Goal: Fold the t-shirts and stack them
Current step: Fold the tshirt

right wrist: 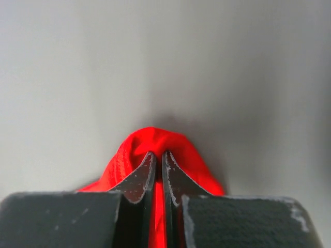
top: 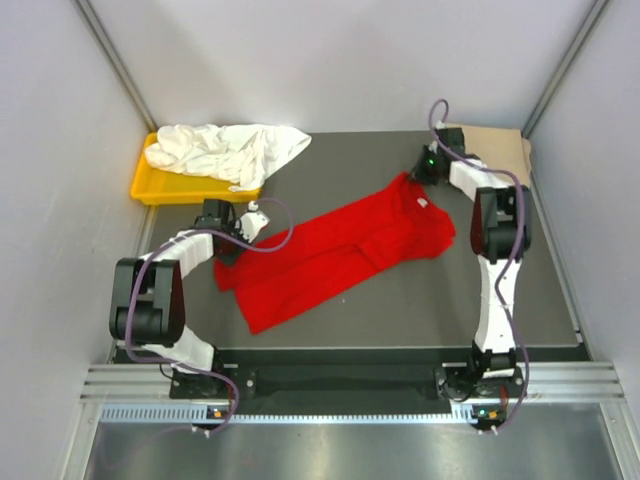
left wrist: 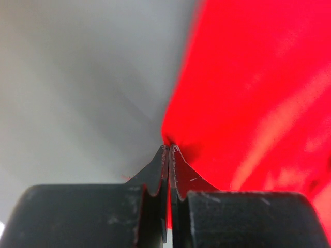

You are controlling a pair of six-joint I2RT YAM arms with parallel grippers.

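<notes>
Left claw (left wrist: 168, 148), right claw (right wrist: 159, 153) pinch creased tee (top: 340, 252)

1. The top external view looks steeply down from high behind the near edge, taking in the whole dark surface (top: 400, 300).
2. The left wrist view sits very close behind the left claw (left wrist: 169, 150), facing along its fingers onto the red t-shirt (left wrist: 258, 103).
3. The right wrist view sits equally close behind the right claw (right wrist: 158, 155). All 3 views share that red t-shirt.

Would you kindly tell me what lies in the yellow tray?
A crumpled white shirt fills the tray and spills past its right end onto the table. Only the tray's near rim and left corner show; anything beneath the shirt is covered.
</notes>
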